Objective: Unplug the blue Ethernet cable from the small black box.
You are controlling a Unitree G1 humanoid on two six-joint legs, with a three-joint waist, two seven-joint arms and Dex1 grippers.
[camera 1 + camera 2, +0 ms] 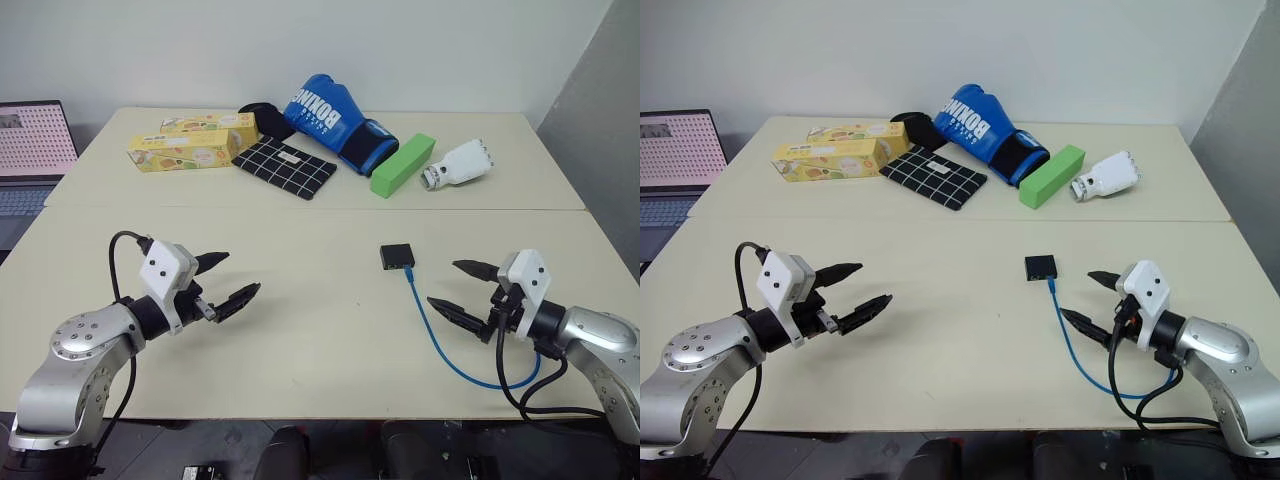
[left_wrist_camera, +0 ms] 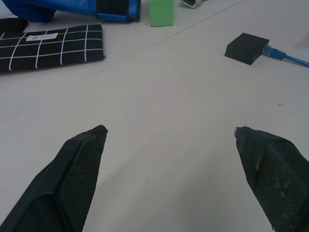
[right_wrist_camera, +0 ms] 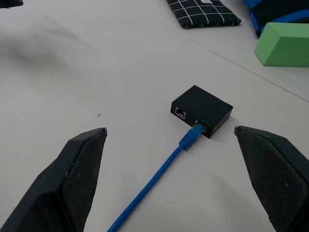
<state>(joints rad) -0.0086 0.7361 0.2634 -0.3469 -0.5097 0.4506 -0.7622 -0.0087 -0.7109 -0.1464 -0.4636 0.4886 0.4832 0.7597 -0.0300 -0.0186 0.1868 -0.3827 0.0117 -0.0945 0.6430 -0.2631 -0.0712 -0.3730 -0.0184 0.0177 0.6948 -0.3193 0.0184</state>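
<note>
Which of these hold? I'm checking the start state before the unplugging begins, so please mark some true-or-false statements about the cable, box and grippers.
1. The bright blue Ethernet cable is plugged into the small matte-black plastic box. True.
2. The right gripper grips the cable. False: it is open, holding nothing.
3. The left gripper is open. True.
4. The box sits on the black white-checked cloth. False: it lies on the bare table.

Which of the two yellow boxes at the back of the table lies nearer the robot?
The front yellow box, the longer-looking one lying just left of the checked cloth. The other yellow box sits behind it, closer to the wall.
</note>
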